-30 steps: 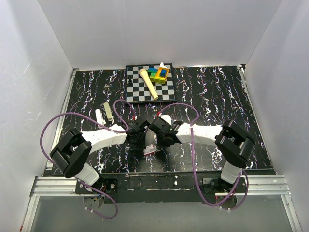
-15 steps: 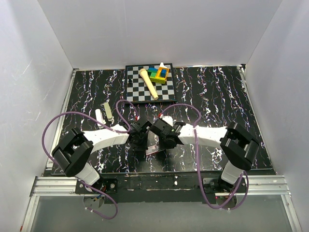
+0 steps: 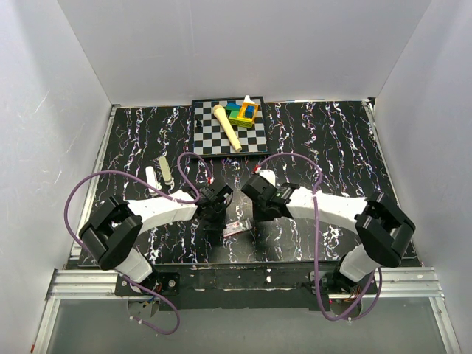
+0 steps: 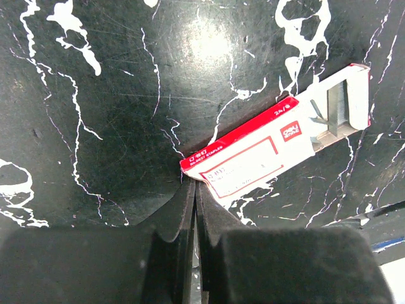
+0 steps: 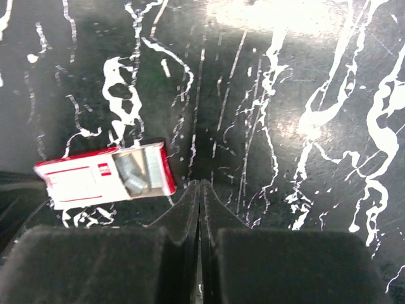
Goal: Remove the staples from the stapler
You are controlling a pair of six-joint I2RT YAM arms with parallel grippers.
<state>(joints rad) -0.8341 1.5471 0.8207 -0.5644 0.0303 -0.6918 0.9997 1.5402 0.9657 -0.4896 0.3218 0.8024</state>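
R end effector (image 5: 200, 190) is sitting clenched on nothing & L end effector is pinching one end of the red-and-white box (image 4: 243, 161) on the counter (image 4: 95, 95), prob. to steady it, w/ staples (image 5: 134, 172) lying inside its open end.

Two white arms with black joints

The left arm (image 3: 158, 210) and right arm (image 3: 335, 209) wear smooth white shells between chunky black joints, with thin purple cables (image 3: 103, 174) looping alongside. The left gripper (image 4: 193, 190) and right gripper (image 5: 200, 187) have thick, matte black, wedge-shaped fingers on blocky black bodies.
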